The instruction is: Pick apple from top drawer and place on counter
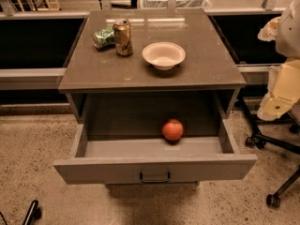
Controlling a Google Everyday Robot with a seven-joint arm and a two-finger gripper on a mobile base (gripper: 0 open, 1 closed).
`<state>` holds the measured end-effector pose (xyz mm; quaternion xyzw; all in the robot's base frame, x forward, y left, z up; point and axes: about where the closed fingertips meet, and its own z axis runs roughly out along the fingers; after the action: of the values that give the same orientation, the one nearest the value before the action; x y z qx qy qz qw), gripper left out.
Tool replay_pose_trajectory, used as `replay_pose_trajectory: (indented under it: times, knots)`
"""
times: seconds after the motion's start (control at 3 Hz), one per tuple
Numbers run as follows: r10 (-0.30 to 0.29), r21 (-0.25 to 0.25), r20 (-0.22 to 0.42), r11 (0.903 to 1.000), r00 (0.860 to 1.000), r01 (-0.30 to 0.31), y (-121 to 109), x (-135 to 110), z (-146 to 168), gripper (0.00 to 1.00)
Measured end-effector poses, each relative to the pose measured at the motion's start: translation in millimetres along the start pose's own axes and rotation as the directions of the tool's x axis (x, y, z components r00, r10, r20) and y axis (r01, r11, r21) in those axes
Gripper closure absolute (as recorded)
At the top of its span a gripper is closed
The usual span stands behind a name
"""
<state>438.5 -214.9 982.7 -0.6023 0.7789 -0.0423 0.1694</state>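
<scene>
In top drawer (117, 168), apple (172, 130), end effector (277, 101) well apart at right

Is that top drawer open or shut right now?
Open: the top drawer is pulled out, its inside and the apple visible. The hand hangs off to the right, clear of it.

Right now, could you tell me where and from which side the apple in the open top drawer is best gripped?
I would grip the apple across its widest middle, coming from above and in front: the counter overhangs the back of the top drawer, and the round fruit sits free. The gripper hangs at the right edge, beside the cabinet.
</scene>
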Motion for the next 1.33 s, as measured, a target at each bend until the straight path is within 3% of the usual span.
replay_pose_trajectory:
  times: [0.33, 0.67, 1.0, 1.33]
  knots:
    - [0.000, 0.000, 0.000, 1.0000, 1.000, 0.000, 0.0, 0.0, 0.0, 0.00]
    - [-0.011, -0.032, 0.072, 0.9994, 0.997, 0.014, -1.0, -3.0, 12.3, 0.00]
    - [-0.008, -0.179, 0.313, 0.9816, 0.950, 0.067, 21.9, -7.5, 116.1, 0.00]
    - [-0.051, -0.241, 0.471, 0.9529, 0.881, 0.184, 53.1, -25.7, 172.2, 0.00]
